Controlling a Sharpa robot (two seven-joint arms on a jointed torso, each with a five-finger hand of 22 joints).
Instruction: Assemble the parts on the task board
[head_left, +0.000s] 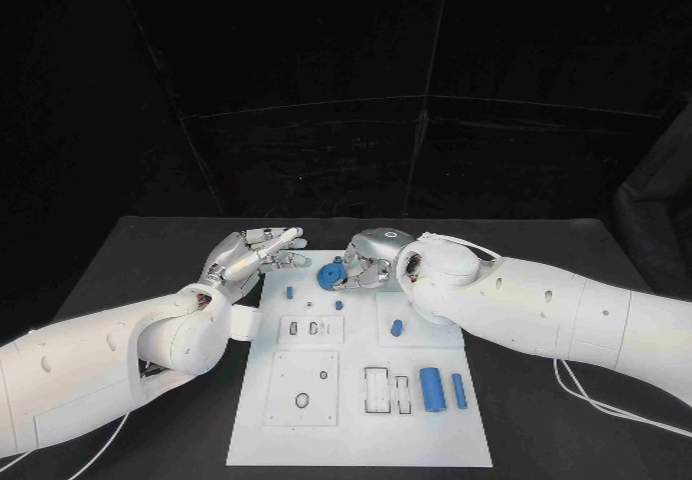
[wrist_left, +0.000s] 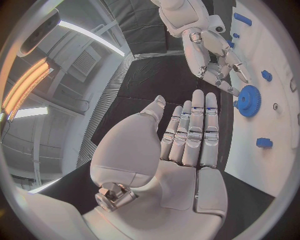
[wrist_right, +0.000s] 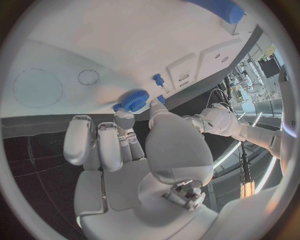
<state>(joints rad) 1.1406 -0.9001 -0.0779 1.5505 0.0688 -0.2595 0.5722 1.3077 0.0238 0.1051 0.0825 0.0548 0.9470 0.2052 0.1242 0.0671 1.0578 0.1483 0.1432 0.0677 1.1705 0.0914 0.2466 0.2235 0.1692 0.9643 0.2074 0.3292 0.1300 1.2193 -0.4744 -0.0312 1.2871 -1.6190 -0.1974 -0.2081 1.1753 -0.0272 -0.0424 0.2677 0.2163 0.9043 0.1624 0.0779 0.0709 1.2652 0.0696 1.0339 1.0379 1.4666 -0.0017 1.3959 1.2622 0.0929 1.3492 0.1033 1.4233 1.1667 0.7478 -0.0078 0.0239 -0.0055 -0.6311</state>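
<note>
- Far left: the robot's left arm comes in across the black surface and ends beside the far left corner of the white board.
- The left hand hovers there with palm sideways and fingers straight and close together. It holds nothing. It seems to be waiting nearby, perhaps to steady the board or take a part.
- Just right of it, at the far end of the board, sits a blue gear with a toothed rim. This looks like the part now being worked on.
- Two small blue pegs stand on the board just nearer the robot than the gear.
- The right hand reaches the gear from the right. In the right wrist view its fingertips meet the edge of the gear; the other fingers curl behind. It appears to pinch the gear, probably to lift it or turn it onto its spot.
- In that same view, a large circle and a small circle are drawn on the board beside the gear, likely marking where round parts belong.
- Nearer the robot, the board carries square plates with slots and holes.
- Toward the near right corner lie a thick blue cylinder and, right of it, a thin blue rod, side by side and untouched, seemingly laid out for later steps.
</note>
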